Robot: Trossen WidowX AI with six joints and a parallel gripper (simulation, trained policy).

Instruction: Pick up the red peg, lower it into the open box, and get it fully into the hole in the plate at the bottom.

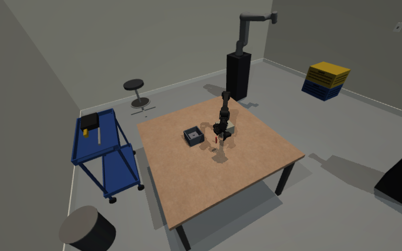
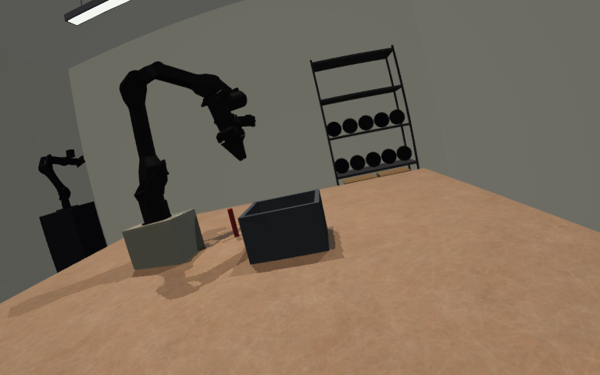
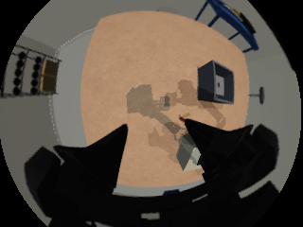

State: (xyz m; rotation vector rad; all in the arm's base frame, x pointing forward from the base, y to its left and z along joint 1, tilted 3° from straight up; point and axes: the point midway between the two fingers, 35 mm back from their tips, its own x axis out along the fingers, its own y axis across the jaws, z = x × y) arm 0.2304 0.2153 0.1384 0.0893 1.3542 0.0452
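The red peg stands upright on the table, between the box and the arm's base block. The dark grey open box stands beside it. A light plate with a small dark hole shows at its bottom; no peg is in it. My gripper is open and empty, high above the table and pointing down. In the wrist view the peg shows just beside the tip of the right finger, far below it.
The arm's pale base block sits on the wooden table near the peg. A blue cart stands on the floor beyond one table edge, and a black rack stands beyond another.
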